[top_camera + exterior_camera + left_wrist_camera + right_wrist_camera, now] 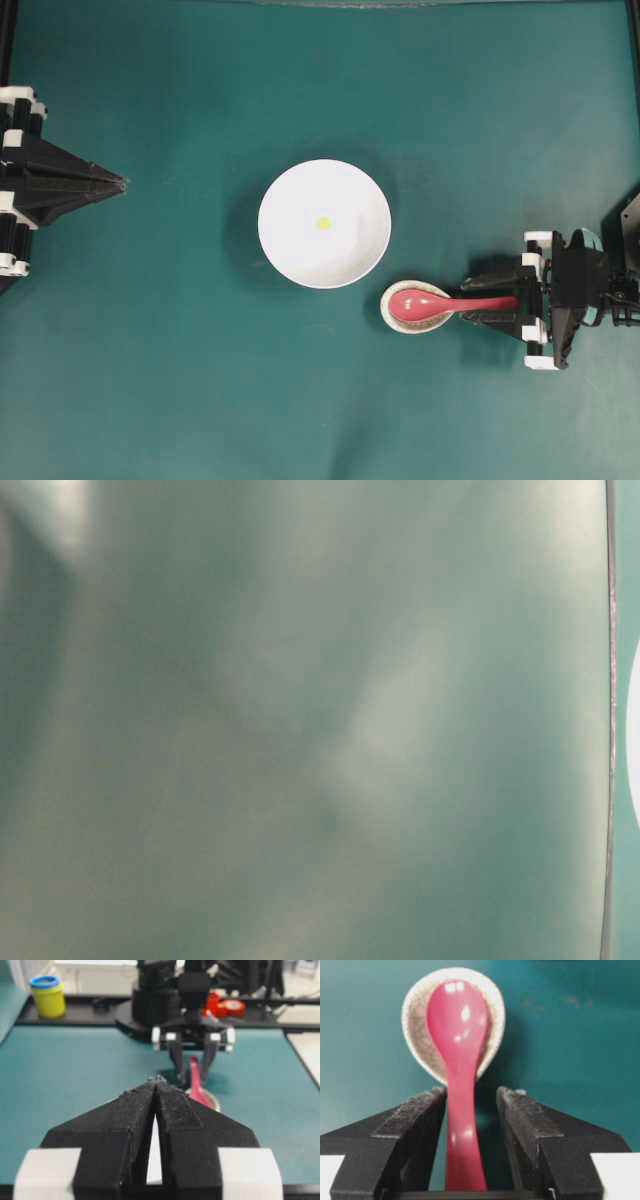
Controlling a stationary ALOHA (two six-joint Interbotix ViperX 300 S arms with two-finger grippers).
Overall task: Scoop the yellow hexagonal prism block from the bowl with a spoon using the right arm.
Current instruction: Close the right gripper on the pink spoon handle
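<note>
The white bowl [300, 255] sits mid-table with the tiny yellow block [323, 223] inside it. The pink-red spoon [420, 303] lies with its scoop in a small speckled spoon rest [392, 312], just right of the bowl. My right gripper [475, 300] is open, with its jaws on either side of the spoon's handle. In the right wrist view the spoon's handle [462, 1125] runs between the fingers [415, 1110], with a clear gap on the right side. My left gripper [122, 183] is shut and empty at the far left; its tips [157, 1080] meet.
The spoon rest [412, 1020] stands close to the bowl's lower right rim. A yellow tub with a blue lid [47, 995] and red tape rolls [227, 1007] sit beyond the table's far edge. The table-level view is a blur.
</note>
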